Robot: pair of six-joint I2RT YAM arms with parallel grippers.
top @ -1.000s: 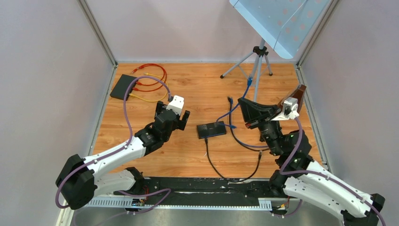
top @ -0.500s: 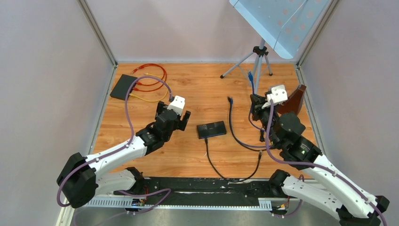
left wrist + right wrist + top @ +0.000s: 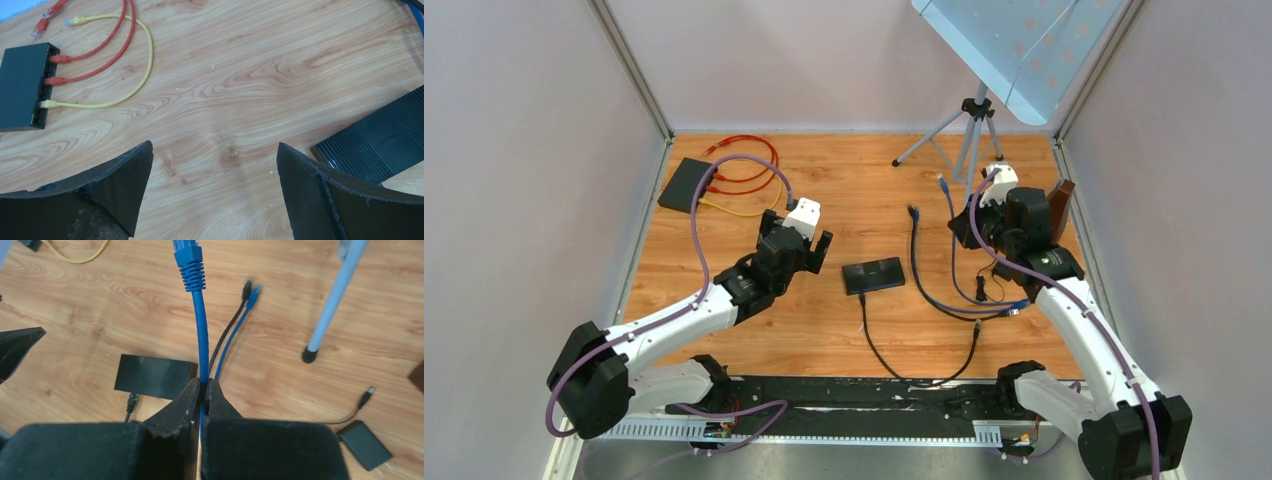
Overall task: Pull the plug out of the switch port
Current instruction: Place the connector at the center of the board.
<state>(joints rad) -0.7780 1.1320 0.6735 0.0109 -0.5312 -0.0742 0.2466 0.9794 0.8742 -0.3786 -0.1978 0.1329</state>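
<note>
Jaws of the right gripper [image 3: 204, 386] pinch the blue cable [image 3: 201, 335], its plug [image 3: 189, 260] cropped at the top edge; the left gripper [image 3: 215, 165] gapes wide beside the half-cropped switch [image 3: 382, 142].

surface: wooden table [image 3: 854, 200] | lying on it: centre switch [image 3: 873, 274]; far-left switch [image 3: 682, 184]; yellow cable [image 3: 151, 57]; tripod [image 3: 972, 125]

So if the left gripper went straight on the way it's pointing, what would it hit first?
Most likely the bare wooden table: the open left gripper frames only wood. The black box lies off to one side; depth is unclear.
</note>
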